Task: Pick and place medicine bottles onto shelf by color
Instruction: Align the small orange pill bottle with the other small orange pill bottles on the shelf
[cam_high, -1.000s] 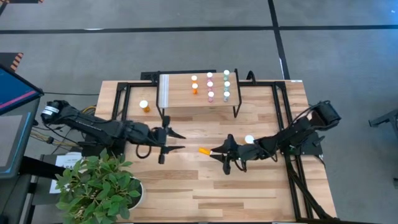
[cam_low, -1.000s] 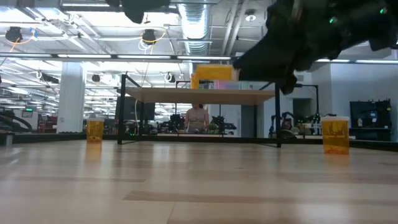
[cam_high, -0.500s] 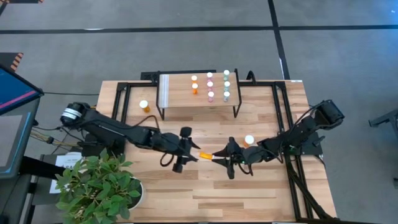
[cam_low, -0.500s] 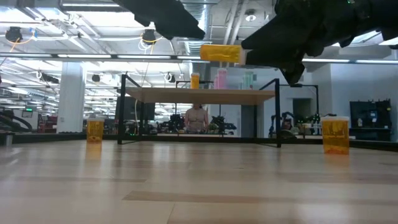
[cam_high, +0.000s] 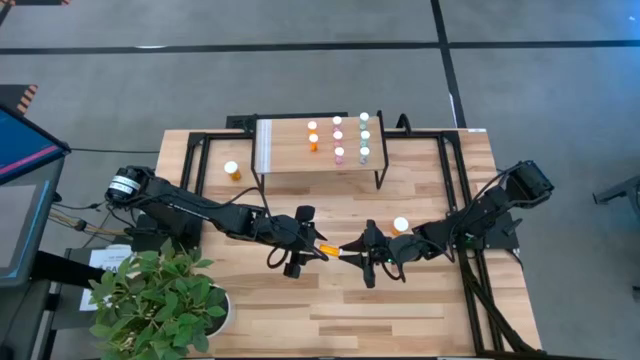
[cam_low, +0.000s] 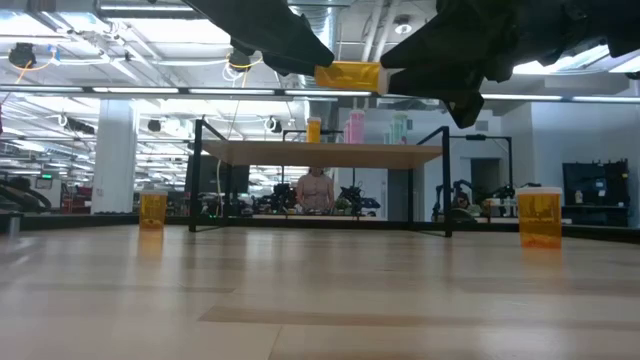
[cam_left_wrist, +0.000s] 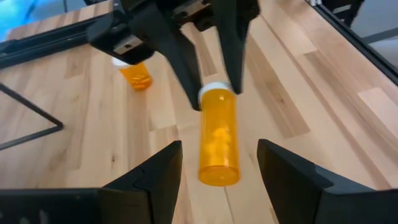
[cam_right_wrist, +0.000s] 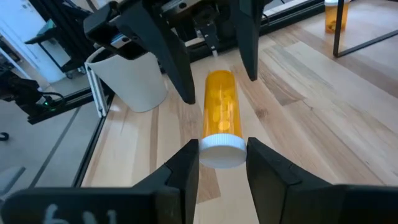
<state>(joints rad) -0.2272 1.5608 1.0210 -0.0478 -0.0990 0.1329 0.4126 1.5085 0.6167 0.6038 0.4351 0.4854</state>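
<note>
While it is held level above the wooden tabletop, the large orange cylindrical bottle with a white cap is gripped at its capped end by the right gripper, whose two dark fingers are clenched on the cap, as is seen in the right wrist view. Around the bottle's orange base end the left gripper is spread wide, its fingers standing on either side of the body without touching it, as the left wrist view shows. From table height the bottle is seen well above the surface, between the two dark arms.

Behind, on the small raised light-wood shelf on black legs, small orange, pink and pale green bottles are stood in rows. Another orange bottle is set on the table left of the shelf, and one more beside the right arm. A green potted plant stands at the table's near left corner.
</note>
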